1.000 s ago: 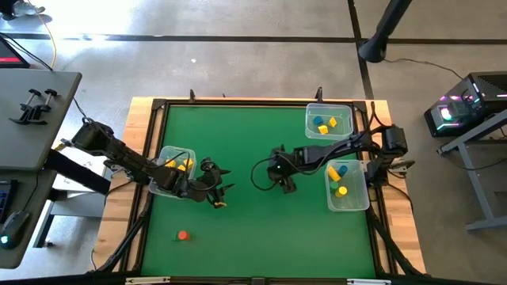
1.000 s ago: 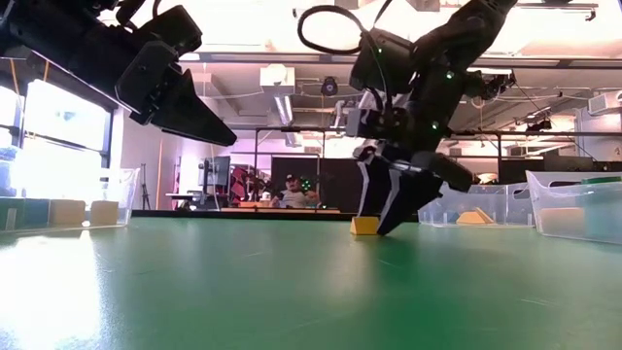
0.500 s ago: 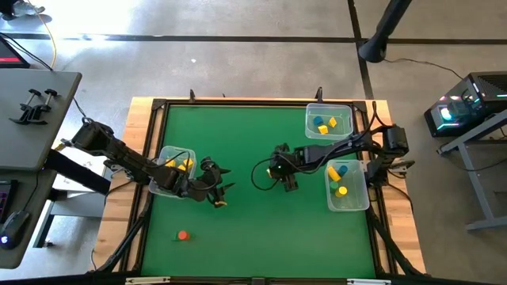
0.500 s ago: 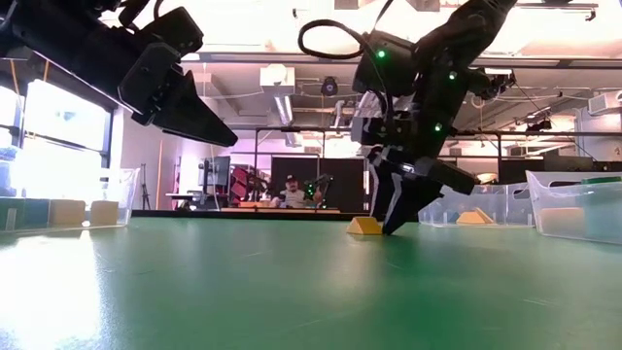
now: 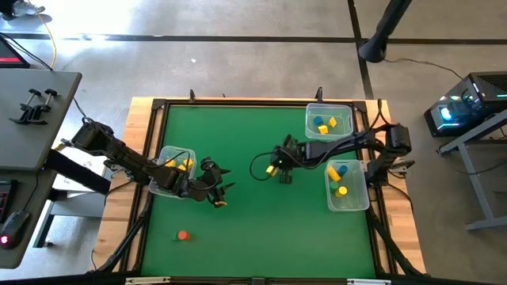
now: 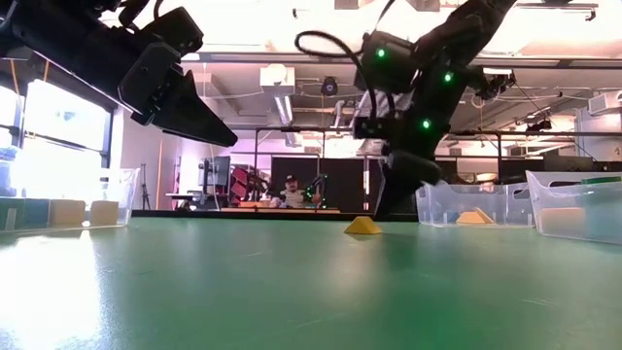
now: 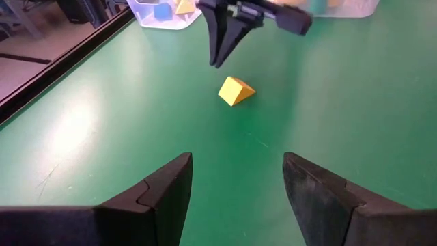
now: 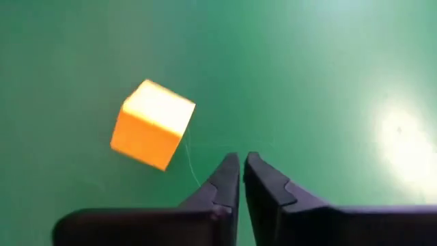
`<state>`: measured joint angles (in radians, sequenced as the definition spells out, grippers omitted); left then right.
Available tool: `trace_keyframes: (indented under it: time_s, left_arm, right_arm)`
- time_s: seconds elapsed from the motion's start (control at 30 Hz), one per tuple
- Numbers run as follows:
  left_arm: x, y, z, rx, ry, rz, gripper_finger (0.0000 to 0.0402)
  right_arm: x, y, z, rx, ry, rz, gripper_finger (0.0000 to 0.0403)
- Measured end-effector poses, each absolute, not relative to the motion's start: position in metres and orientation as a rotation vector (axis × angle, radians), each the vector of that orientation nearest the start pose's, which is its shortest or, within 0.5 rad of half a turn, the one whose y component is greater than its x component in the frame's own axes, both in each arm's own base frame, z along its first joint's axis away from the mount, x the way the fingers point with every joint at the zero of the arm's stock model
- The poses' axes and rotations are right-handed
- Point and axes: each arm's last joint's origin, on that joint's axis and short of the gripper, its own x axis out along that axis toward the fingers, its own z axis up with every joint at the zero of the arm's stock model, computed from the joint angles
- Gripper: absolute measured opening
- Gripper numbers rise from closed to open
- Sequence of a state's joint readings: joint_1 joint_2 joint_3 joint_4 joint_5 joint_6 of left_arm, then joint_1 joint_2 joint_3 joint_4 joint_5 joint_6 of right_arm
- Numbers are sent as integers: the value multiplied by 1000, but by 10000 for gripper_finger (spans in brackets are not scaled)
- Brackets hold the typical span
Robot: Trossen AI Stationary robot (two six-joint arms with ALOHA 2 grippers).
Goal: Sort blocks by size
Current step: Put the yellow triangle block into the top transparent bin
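Since a second ago, the right gripper [image 5: 279,169] has pulled away from the yellow block [image 5: 270,169], which it was pressing against on the green table [image 5: 238,134]; its fingers [image 8: 229,181] now sit pinched together, holding nothing, just beside the block and lifted off the mat in the low view. The block [image 8: 152,124] lies loose near the middle of the table, a wedge resting flat on one side, as seen from the left wrist.

We judge the grasp missed or let go. A closed gripper coming down again could nudge the block farther, and its tilted faces may slip between the pads if the fingers close off-centre. We would want the fingers opened and squared to two flat sides first.

The right arm reaches in from the table's right edge, its wrist bent downward. The left gripper [image 5: 218,195] hovers above the mat beside the left bin [image 5: 165,152], jaws spread wide and empty. An orange-red block [image 5: 183,235] waits alone near the front; other blocks already sit in the two right-hand bins [image 5: 311,111].
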<state>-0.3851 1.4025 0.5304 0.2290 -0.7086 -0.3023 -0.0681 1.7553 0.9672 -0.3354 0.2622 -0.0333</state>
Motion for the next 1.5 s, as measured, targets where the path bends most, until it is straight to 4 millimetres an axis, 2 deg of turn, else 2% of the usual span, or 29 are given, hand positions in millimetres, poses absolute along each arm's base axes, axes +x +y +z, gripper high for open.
trace_keyframes:
  time_s: [0.13, 0.3, 0.43, 0.53, 0.7, 0.83, 1.13, 1.5]
  left_arm:
    - [240, -77, 161, 43, 496, 389, 215]
    - [240, -77, 161, 36, 503, 367, 215]
    - [240, -77, 160, 38, 507, 367, 215]
    - [240, -77, 160, 38, 508, 368, 215]
    - [240, -77, 160, 39, 509, 368, 215]
    - [240, -77, 160, 40, 509, 368, 215]
    - [240, -77, 160, 39, 509, 369, 215]
    - [240, -77, 160, 39, 509, 370, 215]
  right_arm:
    - [321, -29, 153, 16, 1097, -332, 51]
    - [320, -25, 148, 220, 1118, -310, 150]
    - [324, -19, 139, 274, 1126, -306, 233]
    - [329, -14, 132, 282, 1085, -393, 264]
    - [337, -5, 125, 265, 1008, -457, 271]
    - [340, -4, 125, 264, 972, -497, 262]
    - [347, -13, 129, 458, 826, -595, 252]
    - [344, -13, 127, 512, 844, -643, 252]
